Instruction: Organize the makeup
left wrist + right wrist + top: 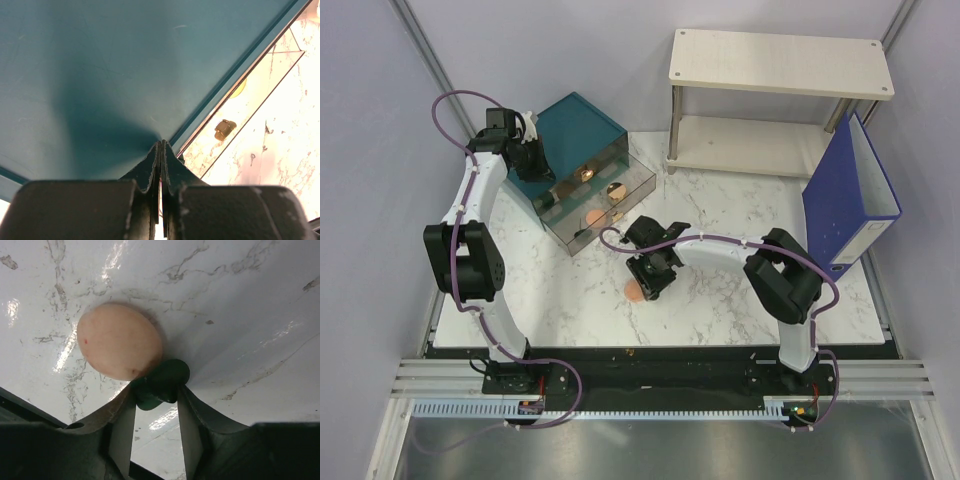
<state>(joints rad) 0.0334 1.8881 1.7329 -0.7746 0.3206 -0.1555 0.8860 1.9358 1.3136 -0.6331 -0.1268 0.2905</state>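
— Where's the compact?
— Centre table: right gripper (pixel 159 390) jaws pinch the round, tilted dark green compact (pixel 162 380), touching a flat peach-pink disc (pixel 119 347).
— Left gripper (pixel 161 150)?
— Jaws pressed together above teal drawer box (pixel 90 75).

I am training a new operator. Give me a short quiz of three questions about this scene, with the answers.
1. True or false: the left gripper is shut.
2. Which item lies at the fingertips of the right gripper? A) dark green compact B) mint-green tube C) gold-lidded jar
3. What lies right beside that item on the table?
Key: 1 true; 2 A; 3 the peach-pink disc.
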